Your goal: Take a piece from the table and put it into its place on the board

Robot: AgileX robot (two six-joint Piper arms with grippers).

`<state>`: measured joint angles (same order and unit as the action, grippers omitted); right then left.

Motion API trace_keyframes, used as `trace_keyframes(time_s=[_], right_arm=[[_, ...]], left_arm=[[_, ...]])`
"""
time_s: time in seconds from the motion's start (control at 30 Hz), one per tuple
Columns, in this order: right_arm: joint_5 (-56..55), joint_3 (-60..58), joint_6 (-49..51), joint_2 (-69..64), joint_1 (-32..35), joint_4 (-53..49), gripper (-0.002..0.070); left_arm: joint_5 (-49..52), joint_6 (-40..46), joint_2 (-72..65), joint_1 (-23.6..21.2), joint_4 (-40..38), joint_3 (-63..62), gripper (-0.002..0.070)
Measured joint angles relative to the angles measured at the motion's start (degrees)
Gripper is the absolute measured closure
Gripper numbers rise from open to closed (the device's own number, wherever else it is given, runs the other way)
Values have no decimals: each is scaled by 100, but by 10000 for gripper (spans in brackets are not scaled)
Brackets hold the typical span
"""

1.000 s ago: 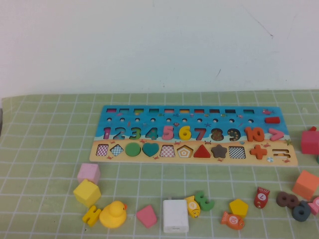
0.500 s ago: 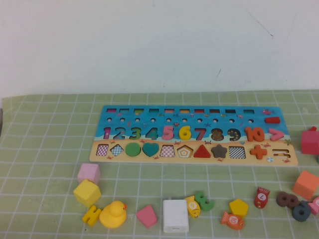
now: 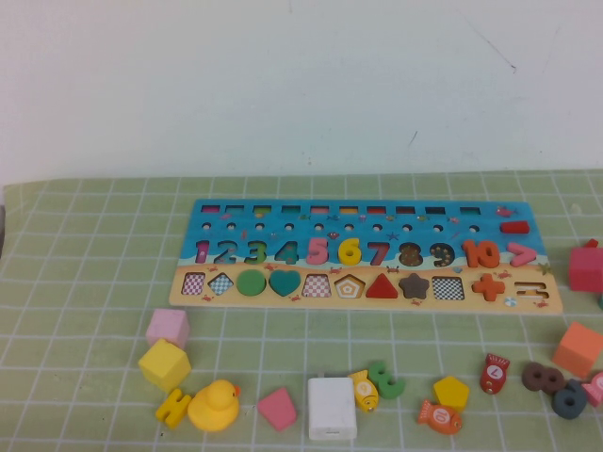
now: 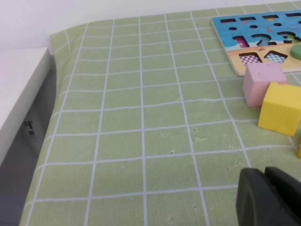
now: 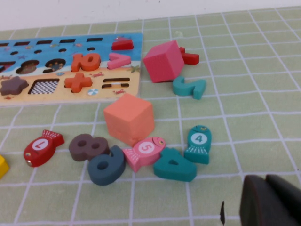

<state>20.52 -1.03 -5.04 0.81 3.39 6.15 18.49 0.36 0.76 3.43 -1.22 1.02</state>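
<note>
The small thick yellow wooden numeral 6 already sits upright in the long blue-and-tan puzzle board. It is at 11 o'clock from my clenched right gripper and 1 o'clock from my clenched left gripper.

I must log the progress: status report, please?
Left gripper shut, over bare mat at left. Right gripper shut, near loose pieces at right. Yellow 6 sits in the board. Nothing in the way.

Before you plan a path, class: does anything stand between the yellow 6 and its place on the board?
Nothing visible: the yellow 6 already sits in the board's numeral row. The left gripper hangs over the mat beside the yellow cube, the right gripper near the teal fish.
</note>
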Motion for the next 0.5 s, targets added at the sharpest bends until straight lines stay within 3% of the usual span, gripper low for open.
trace_keyframes(time_s=[0.5], right_arm=[[0,0,0,0,0,-76,678]], left_arm=[[0,-36,0,0,0,0,677]])
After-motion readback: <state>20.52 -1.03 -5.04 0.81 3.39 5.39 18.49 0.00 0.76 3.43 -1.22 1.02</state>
